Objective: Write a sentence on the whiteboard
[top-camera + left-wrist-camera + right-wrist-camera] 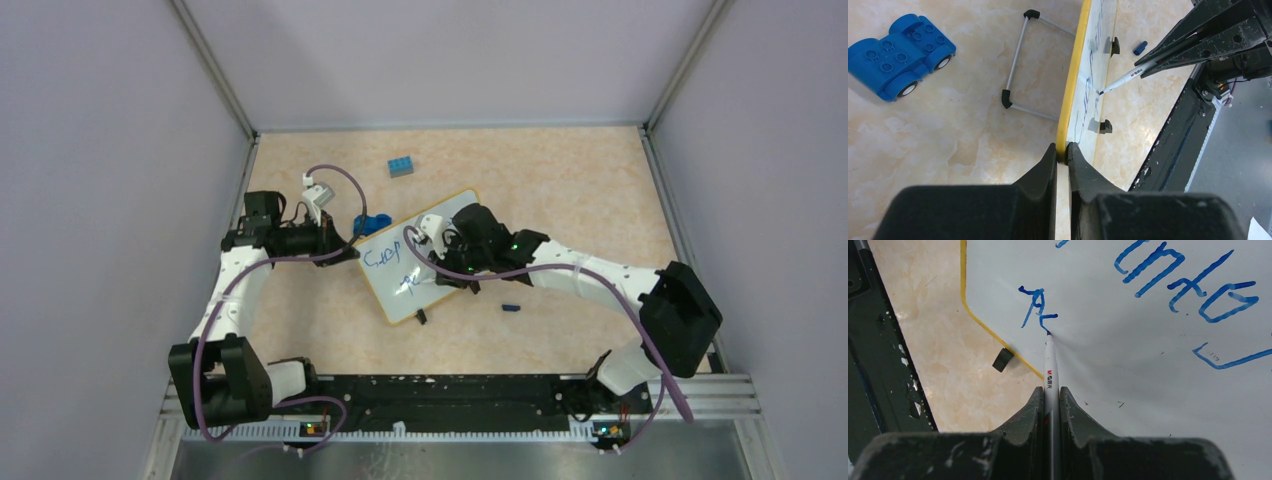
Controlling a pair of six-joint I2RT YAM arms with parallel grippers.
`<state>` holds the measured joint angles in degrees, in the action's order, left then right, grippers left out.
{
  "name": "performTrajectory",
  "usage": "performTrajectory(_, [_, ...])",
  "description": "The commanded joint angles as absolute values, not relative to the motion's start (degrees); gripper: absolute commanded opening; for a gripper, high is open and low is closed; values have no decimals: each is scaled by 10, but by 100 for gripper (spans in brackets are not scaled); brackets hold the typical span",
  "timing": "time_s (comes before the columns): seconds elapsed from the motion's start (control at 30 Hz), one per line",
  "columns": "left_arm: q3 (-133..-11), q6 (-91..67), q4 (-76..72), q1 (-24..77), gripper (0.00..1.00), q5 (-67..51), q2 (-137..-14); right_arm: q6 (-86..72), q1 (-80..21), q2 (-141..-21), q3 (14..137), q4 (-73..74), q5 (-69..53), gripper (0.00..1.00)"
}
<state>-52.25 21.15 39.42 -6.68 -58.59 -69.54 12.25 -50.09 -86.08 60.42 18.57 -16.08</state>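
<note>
The whiteboard (397, 297) lies tilted on the table, white with a yellow rim (1071, 90). My left gripper (1063, 150) is shut on its left edge, one finger on each side of the rim; from above this gripper (345, 250) is at the board's left corner. My right gripper (1050, 392) is shut on a white marker (1050, 365) whose tip touches the board (1128, 365). The sentence (1168, 275) is blue scrawl: one line across the top and a few strokes (1037, 305) of a second line right at the marker tip. From the left wrist the marker (1128, 77) slants down onto the board (1083, 95).
A blue toy car (898, 55) sits left of the board, beside a grey wire stand (1018, 65). A blue brick (401, 166) lies farther back. The blue marker cap (510, 307) rests near the board's lower right. Black clip feet (1105, 126) stick out from its near edge.
</note>
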Motion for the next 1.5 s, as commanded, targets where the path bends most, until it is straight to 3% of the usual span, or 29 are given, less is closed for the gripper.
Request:
performTrajectory(0.0, [-511,234,397,-62,0,-568,-699,132,-492,-844,625,173,-122,0])
performTrajectory(1.47, [-508,236,397,-62,0,-566,-695,113,-505,-862,656,161,-175,0])
